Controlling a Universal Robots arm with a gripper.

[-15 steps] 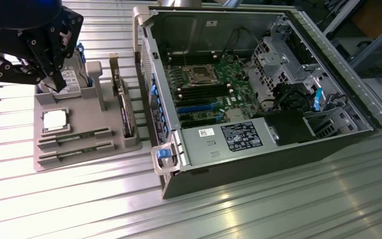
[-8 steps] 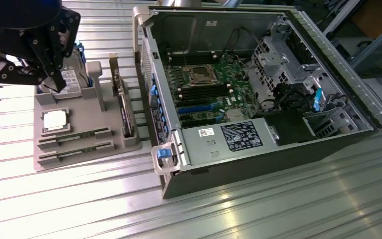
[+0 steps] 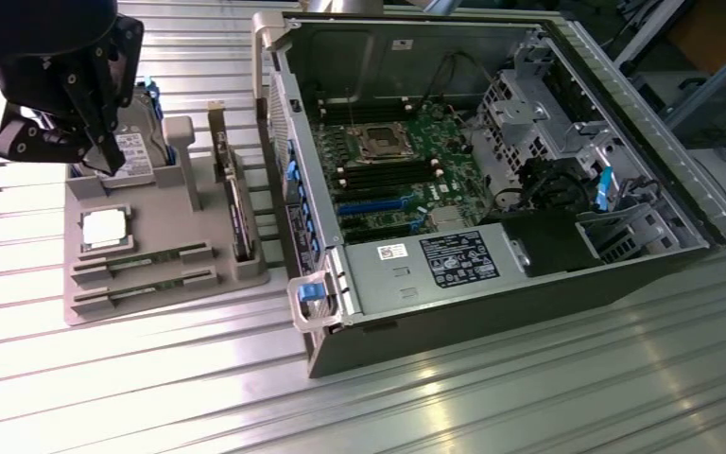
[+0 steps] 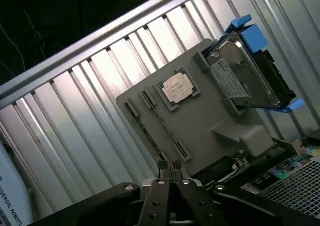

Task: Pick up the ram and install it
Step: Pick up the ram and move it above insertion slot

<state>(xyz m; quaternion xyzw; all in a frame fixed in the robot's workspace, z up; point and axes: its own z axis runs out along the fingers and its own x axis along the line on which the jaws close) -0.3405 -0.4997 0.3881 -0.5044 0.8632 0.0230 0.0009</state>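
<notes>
Two ram sticks point(image 3: 144, 257) (long, thin, alike) parallel in gray tray point(image 3: 167, 216).

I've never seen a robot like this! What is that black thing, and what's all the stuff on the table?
It is a robot arm. Its black gripper, a two-fingered claw, is shut and holds nothing. One picture comes from a camera off the arm; the other from a camera on its wrist, looking past the claw. On the ribbed metal table sits a grey plastic tray holding a square silver chip, a silver hard drive with blue clips and two thin green memory sticks. Beside it lies an open dark computer case. The claw hangs above the tray.
</notes>
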